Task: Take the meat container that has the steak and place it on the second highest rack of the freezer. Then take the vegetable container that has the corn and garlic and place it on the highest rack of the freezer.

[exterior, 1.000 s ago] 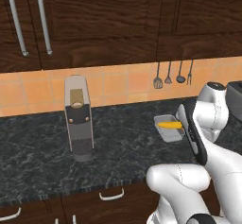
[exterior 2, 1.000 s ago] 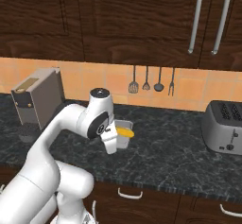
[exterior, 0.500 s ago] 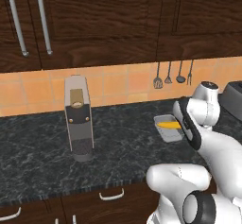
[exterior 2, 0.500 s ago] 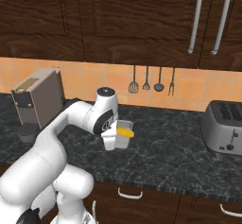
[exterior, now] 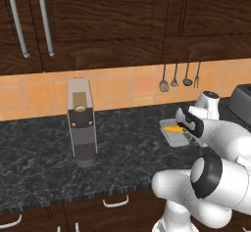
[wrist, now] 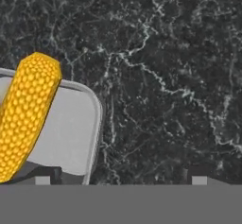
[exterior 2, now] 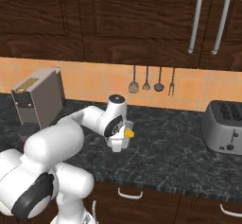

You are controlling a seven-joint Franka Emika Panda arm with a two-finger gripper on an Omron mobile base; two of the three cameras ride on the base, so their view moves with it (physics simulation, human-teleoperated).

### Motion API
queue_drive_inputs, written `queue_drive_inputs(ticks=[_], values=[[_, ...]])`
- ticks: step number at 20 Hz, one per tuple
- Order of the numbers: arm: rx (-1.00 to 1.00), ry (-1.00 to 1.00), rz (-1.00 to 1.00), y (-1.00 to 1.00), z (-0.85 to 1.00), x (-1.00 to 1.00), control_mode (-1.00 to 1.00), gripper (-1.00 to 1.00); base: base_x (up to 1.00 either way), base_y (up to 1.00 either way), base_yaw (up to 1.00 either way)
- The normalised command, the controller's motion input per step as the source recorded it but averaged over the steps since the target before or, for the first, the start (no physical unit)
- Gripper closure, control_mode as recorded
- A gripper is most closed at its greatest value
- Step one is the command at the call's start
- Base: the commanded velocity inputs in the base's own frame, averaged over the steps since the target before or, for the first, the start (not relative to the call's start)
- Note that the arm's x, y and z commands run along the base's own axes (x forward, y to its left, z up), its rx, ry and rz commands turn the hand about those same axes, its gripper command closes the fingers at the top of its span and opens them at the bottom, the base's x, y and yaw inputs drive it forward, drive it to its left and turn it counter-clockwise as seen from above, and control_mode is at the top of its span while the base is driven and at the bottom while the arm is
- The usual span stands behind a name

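The corn (wrist: pixel 26 114) is seen lying in a grey tray (wrist: pixel 75 124) on the dark marble desk (exterior: pixel 122 148); the gripper (wrist: pixel 120 179) is held above the tray's corner, jaws spread wide, empty.

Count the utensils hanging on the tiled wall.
4, in a row under the cabinets: a slotted spatula, two ladle-like spoons, and a fork at the right end.
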Motion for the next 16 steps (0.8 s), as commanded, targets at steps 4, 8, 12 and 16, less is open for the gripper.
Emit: queue_drive_inputs(ticks=[4, 8, 12, 16], values=[[0.0, -0.04, -0.01, 0.0, -0.26, 0.14, -1.0, -1.0, 0.0, 0.0, 0.0], [0.0, -0.06, -0.03, 0.0, -0.35, 0.02, -1.0, -1.0, 0.0, 0.0, 0.0], [0.0, -0.03, -0.04, 0.0, -0.46, 0.08, -1.0, -1.0, 0.0, 0.0, 0.0], [0.0, 0.0, -0.05, 0.0, -0.25, 0.18, -1.0, -1.0, 0.0, 0.0, 0.0]])
